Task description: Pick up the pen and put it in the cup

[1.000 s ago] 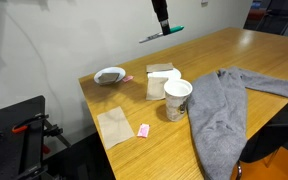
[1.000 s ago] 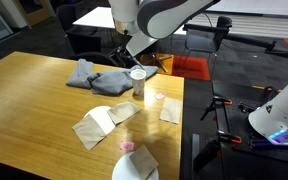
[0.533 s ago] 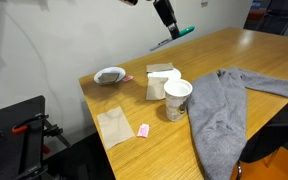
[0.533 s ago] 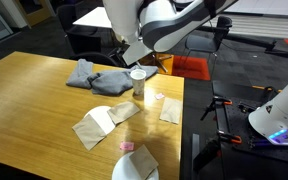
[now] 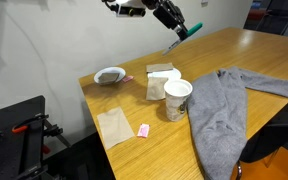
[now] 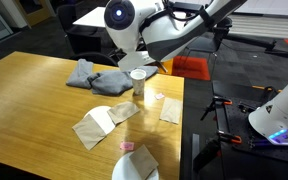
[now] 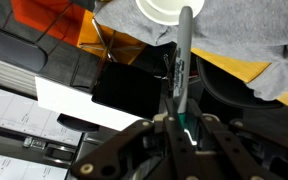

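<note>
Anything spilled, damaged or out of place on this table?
Nothing spilled or damaged. The oddest thing is the grey garment, crumpled beside the cup and reaching the edge of the table. The cup stands upright; the pen is clamped in the gripper, in the air.

Looks like an office doubling as a robotics lab. Shows a long wooden table point(image 6: 34, 100), meeting-room style, set against a plain white wall point(image 5: 44, 40) and standing on dark carpet point(image 6: 249, 70). Has dark chairs point(image 6: 81, 42) and a white desk point(image 6: 89, 16) further back in an exterior view. Adds lab gear around the table: a black tripod point(image 6: 224, 102), a white machine point(image 6: 277, 115) with a blue light, a black stand point(image 5: 19, 130) with red parts. Carries office clutter on top: a paper cup point(image 5: 177, 98) and brown napkins point(image 5: 115, 126).
</note>
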Available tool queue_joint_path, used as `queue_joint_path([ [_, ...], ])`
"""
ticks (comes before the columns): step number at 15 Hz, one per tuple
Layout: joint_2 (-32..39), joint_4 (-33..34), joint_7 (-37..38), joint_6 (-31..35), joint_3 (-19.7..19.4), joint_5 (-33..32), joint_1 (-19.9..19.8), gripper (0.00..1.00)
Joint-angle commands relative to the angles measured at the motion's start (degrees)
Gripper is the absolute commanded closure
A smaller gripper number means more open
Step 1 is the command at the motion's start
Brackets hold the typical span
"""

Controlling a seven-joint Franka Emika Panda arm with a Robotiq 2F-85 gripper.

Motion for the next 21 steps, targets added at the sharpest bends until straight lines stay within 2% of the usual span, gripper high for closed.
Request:
queue_joint_path([
  [1, 0.1, -0.2, 10.0, -4.4, 0.6, -4.2, 0.5, 0.96],
  [9, 1.3, -0.2, 23.4, -14.5, 2.9, -6.1, 0.0, 0.96],
  [21, 8.4, 1.0, 35.8, -18.6, 4.0, -12.1, -0.3, 0.96],
])
